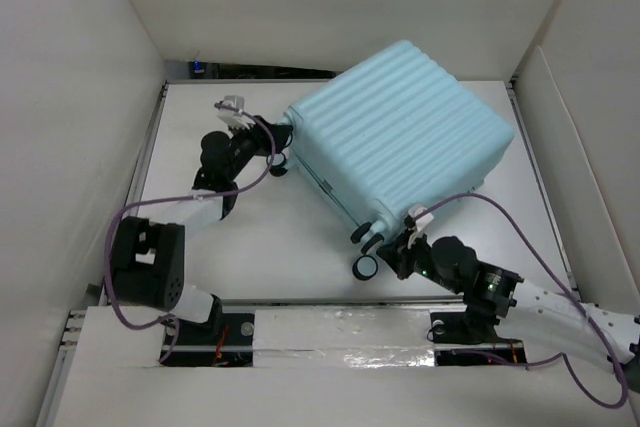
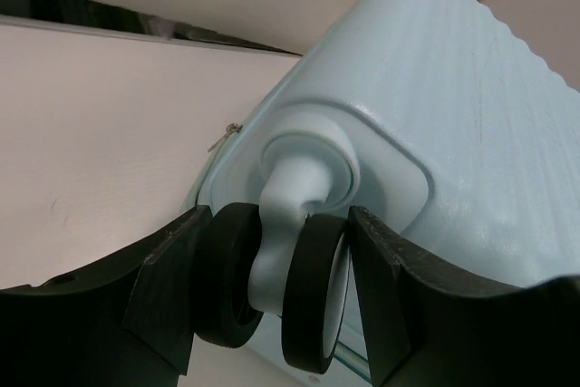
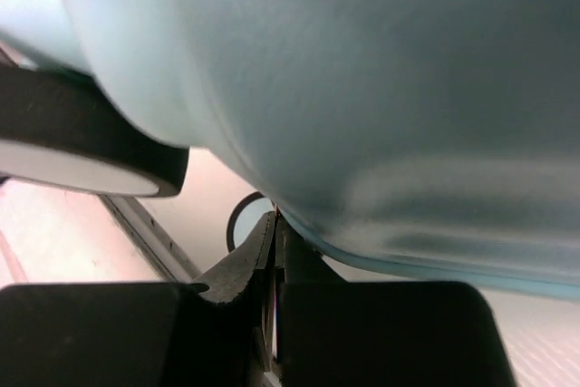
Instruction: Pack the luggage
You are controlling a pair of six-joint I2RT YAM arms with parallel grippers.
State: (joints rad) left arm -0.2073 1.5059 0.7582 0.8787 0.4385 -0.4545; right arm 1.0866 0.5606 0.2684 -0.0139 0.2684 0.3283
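**Closed suitcase lying slantwise on table, one arm at each wheel end**

On the white table point(image 1: 200, 247) the luggage point(image 1: 400, 132) lies flat, lid shut, turned at an angle. It sits toward the far right, ribbed aqua shell up, wheel end facing the arms.

Handling, as a judgement: the shell looks rigid & smooth, so small pads will prob. slide on the broad faces. It's bulky vs. both arms, likely heavy, so expect to drag or pivot it rather than lift it. Best holds are the parts that stick out: wheel stems, the corner mouldings, the zip seam. Note the casters prob. swivel, so a hold there may twist.

Your left gripper point(image 2: 272, 287) is at the case's left corner. Its fingers stand apart w/ a twin wheel point(image 2: 313, 296) between them. They're most likely pressing it, not only bracketing it.

Your right gripper point(image 3: 274, 233) is at the near corner, fingers pressed together under the curved shell edge. Whether anything thin is pinched there can't be told.

Views:
- Top cam gives the whole layout, the case's angle & a free wheel point(image 1: 366, 268) near the right arm, but no jaw detail.
- L wrist cam alone shows the wheel between the pads.
- R wrist cam alone shows the closed tips by the seam point(image 3: 408, 265).
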